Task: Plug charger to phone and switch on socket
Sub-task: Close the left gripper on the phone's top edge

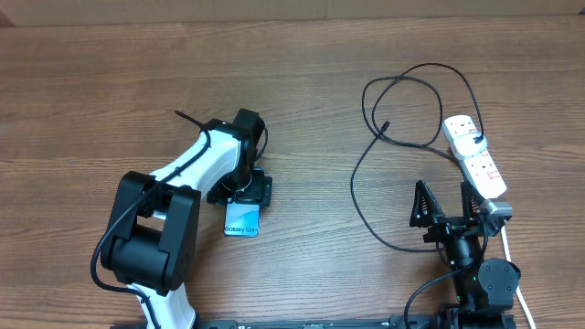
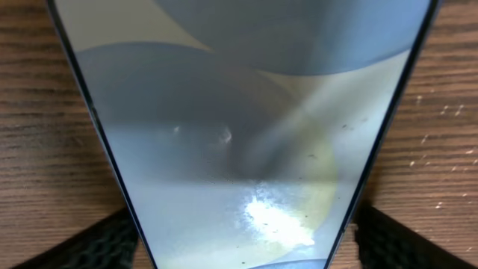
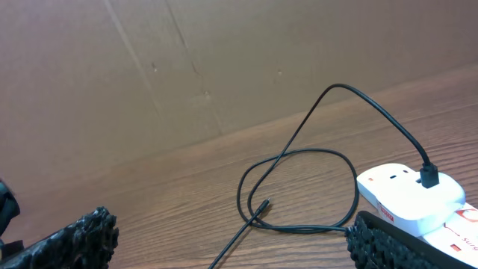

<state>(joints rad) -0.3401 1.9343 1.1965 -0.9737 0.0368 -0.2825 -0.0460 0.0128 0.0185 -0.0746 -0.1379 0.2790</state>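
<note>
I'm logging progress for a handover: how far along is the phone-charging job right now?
Done: the charger is plugged into the socket. In hand: the left gripper straddles the phone; whether it grips is unclear. The right gripper hangs open beside the socket. Left: the connector tip lies loose on the table, far from the phone; the socket's switches are too small to read.

The left arm is stretched forward, the left tool [image 1: 245,190] pointed downward with fingers set wide. The right tool [image 1: 444,199] is held near its base, jaws fully spread.
</note>
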